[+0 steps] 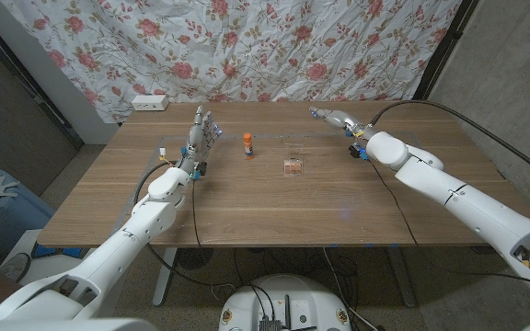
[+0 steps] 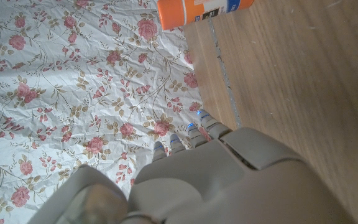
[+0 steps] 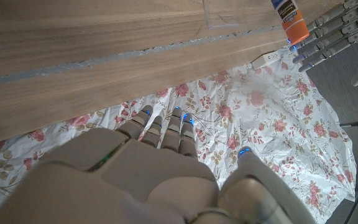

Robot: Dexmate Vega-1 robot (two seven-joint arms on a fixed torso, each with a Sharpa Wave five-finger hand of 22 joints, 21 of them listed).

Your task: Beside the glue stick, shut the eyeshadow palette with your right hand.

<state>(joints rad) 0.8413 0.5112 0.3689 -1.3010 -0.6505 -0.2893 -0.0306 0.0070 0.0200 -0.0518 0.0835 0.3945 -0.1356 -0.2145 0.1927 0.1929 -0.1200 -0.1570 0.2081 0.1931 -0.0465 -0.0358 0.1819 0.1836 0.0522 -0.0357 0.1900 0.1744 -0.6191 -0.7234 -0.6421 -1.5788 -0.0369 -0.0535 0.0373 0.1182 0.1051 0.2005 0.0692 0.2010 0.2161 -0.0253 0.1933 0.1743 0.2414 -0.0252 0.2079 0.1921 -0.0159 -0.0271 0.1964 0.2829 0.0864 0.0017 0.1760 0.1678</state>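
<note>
Currently my right hand (image 1: 336, 117) sits at the worktop's (image 1: 247, 207) far right, fingers apart, holding nothing, well apart from the eyeshadow palette (image 1: 292, 166). Palette lies mid-worktop, near the upright glue stick (image 1: 247, 143); can't tell whether its lid is up. Left hand (image 1: 201, 131) stands left of the stick, fingers spread, empty.

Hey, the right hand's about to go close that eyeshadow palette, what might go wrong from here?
1. The right hand is near the table's far edge, well away from the eyeshadow palette; a long reach onto so small a thing could land off target.
2. The palette looks light and lies loose on the wooden table, so pressing its lid may slide it rather than shut it.
3. The glue stick stands upright nearby and might be tipped by a wide sweep.
</note>
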